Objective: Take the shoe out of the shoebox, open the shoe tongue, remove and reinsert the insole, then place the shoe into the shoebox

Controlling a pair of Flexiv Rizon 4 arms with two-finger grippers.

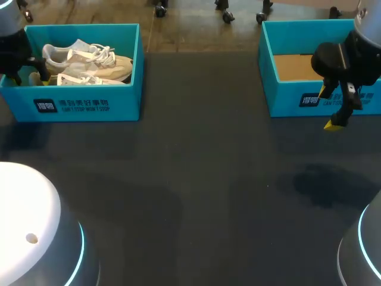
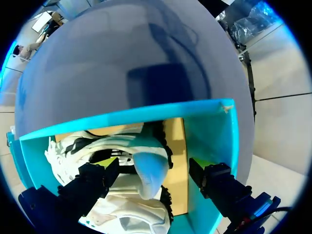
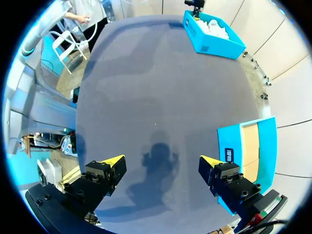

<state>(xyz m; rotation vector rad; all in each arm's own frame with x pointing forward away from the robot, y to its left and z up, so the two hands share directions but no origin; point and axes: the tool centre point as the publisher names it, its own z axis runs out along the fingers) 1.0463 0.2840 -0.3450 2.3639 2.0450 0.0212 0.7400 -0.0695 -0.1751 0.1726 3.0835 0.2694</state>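
Two teal boxes sit at the far side of the dark table (image 1: 190, 179). The left shoebox (image 1: 89, 106) holds a pair of pale shoes (image 1: 89, 62), and the right shoebox (image 1: 286, 98) shows its brown cardboard floor. The left gripper (image 2: 155, 168) is down inside the left shoebox, its fingers spread wide either side of the rounded end of one shoe (image 2: 146, 178). One finger is close beside it and the other stands clear, so there's no grip. Over on the other side, the right gripper (image 3: 161, 163) hangs above the table just in front of the right shoebox. Its fingers are wide apart with nothing between them, and its shadow (image 3: 161, 152) lies on the table beneath.
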